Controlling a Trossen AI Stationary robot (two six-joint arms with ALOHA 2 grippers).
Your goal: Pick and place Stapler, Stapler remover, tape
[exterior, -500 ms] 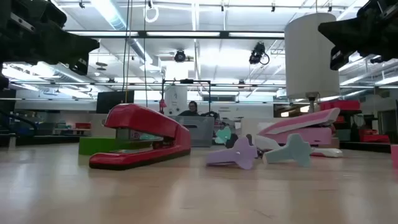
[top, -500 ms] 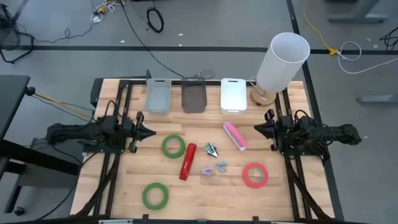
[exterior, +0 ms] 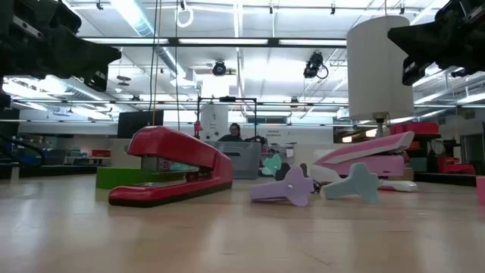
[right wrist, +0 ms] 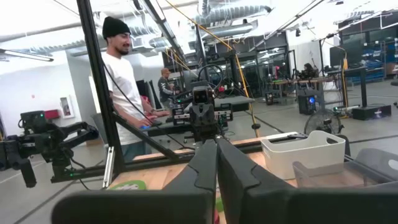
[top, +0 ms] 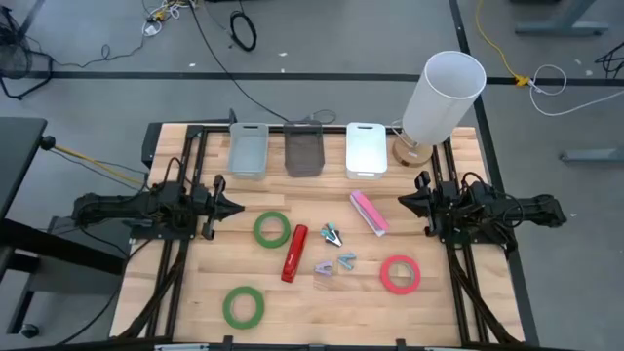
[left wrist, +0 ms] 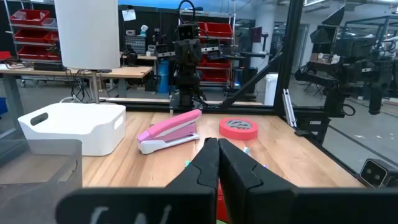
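A red stapler (top: 294,253) and a pink stapler (top: 369,212) lie on the wooden table. Small staple removers, one dark (top: 333,235), one teal (top: 347,259) and one lilac (top: 324,268), lie between them. Two green tape rolls (top: 272,228) (top: 243,305) and one red-pink tape roll (top: 399,274) lie flat. My left gripper (top: 237,207) is shut and empty at the table's left side. My right gripper (top: 402,202) is shut and empty at the right side. Both hover above the table.
Three bins stand along the far edge: a light grey bin (top: 249,149), a dark bin (top: 303,151) and a white bin (top: 366,149). A lamp with a white shade (top: 441,96) stands at the far right corner. A person (right wrist: 124,93) stands beyond the table.
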